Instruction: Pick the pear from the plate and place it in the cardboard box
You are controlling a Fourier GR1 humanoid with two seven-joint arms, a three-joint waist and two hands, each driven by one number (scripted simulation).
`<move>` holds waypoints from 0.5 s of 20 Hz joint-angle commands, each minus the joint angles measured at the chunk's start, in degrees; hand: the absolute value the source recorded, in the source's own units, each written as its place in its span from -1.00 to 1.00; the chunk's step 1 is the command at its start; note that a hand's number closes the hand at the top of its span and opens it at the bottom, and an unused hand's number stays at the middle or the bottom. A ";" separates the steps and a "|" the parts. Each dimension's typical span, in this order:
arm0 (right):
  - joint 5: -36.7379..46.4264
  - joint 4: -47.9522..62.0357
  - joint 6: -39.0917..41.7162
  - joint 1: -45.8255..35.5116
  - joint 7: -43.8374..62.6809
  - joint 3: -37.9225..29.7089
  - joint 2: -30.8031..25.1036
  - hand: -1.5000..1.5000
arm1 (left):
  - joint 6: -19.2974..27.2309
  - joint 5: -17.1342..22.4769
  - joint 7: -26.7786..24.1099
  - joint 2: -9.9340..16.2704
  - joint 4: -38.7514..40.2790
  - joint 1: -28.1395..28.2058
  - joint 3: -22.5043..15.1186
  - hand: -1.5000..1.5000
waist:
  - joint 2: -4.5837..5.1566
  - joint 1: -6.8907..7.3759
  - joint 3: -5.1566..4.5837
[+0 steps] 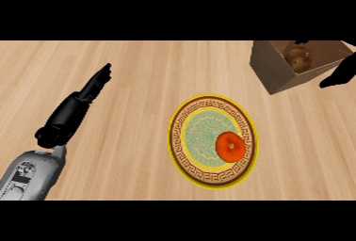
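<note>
The cardboard box (278, 66) stands at the upper right of the wooden counter (139, 70), open at the top, and its brown walls lean a little to one side in the head view. Inside it lies the pear (300, 59), brownish with a darker spot, resting on the bottom of the box near its far wall. The plate (182, 141) sits near the middle of the counter, well apart from the box. It is round, with a yellow rim, a brown band with a key pattern, and a pale green centre. On the plate lies one orange-red round fruit (230, 146), on the right part of the green centre and touching the inner yellow ring. Nothing else lies on the plate. The left hand (90, 89) shows at the left side, at the end of the grey forearm (31, 174) that comes from the lower left corner. Its fingers are straight and pressed together, pointing to the upper right, and they hold nothing; it is well apart from the plate. The right hand (341, 75) shows only as a dark shape at the right edge, just beside the box, and I cannot tell if its fingers are spread or curled.
</note>
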 commanded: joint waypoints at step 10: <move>-30.09 17.20 17.73 -6.10 12.42 -27.55 1.15 -1.00 | 0.65 -1.10 -0.61 -0.71 -0.26 -0.44 -0.06 0.00 | 0.51 0.27 0.05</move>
